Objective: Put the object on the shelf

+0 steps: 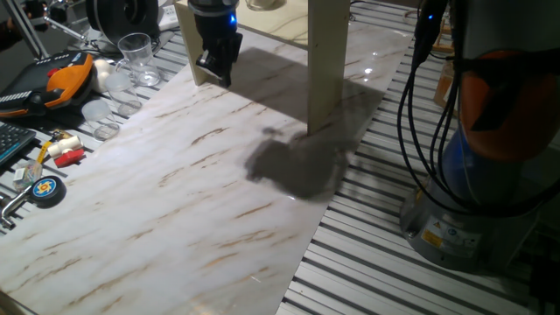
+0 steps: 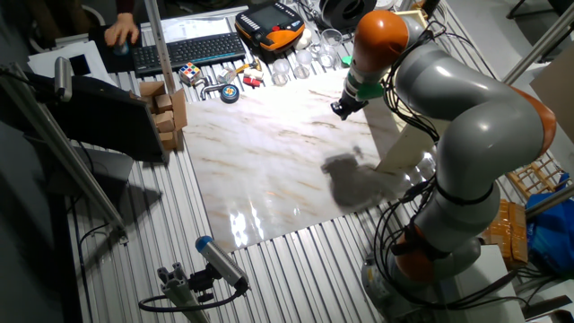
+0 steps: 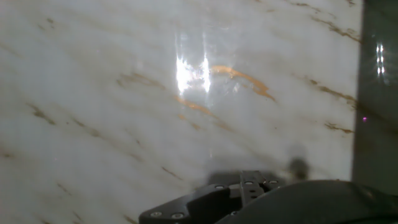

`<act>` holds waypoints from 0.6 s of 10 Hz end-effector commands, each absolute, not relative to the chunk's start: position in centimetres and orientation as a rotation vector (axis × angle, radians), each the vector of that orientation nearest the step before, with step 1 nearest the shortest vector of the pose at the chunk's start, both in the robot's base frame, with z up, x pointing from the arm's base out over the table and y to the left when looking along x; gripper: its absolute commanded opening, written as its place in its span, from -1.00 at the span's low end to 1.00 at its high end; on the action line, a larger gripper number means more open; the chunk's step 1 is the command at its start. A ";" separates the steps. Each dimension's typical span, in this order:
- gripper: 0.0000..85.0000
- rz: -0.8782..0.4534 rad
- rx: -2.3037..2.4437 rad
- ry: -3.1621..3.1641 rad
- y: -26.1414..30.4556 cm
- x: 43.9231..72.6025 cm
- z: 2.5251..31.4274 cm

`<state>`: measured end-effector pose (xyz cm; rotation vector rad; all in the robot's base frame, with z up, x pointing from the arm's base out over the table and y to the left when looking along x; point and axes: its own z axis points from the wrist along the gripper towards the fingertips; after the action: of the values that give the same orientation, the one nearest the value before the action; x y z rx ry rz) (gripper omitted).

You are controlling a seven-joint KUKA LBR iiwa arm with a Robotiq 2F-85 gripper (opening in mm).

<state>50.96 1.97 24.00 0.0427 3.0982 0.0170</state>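
Note:
The jar with the gold lid shows in no view. A pale round thing (image 1: 262, 3) is cut off by the top edge above the shelf's top; I cannot tell what it is. The cream shelf (image 1: 328, 61) stands at the far side of the marble table, and its upright leg also shows in the other fixed view (image 2: 404, 144). My gripper (image 1: 219, 77) hangs in front of the shelf's left leg, well above the table, fingers shut and empty. It also shows in the other fixed view (image 2: 339, 111). The hand view shows only bare marble and the gripper body (image 3: 258, 183).
A lidless drinking glass (image 1: 136, 52), an orange-black device (image 1: 61, 79), a tape roll (image 1: 45, 189) and small tools lie along the table's left side. The robot base (image 1: 455, 219) and its cables stand to the right. A keyboard (image 2: 193, 49) and a cardboard box (image 2: 166, 108) sit beyond the table.

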 end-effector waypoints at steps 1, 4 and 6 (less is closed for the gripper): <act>-1.00 0.013 0.023 3.100 2.0 50.9 24.1; -1.00 0.016 -0.041 3.104 2.2 50.6 24.0; -1.00 -0.001 -0.077 3.102 2.2 50.7 24.2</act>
<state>50.68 2.20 24.17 -0.0768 3.1022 -0.0011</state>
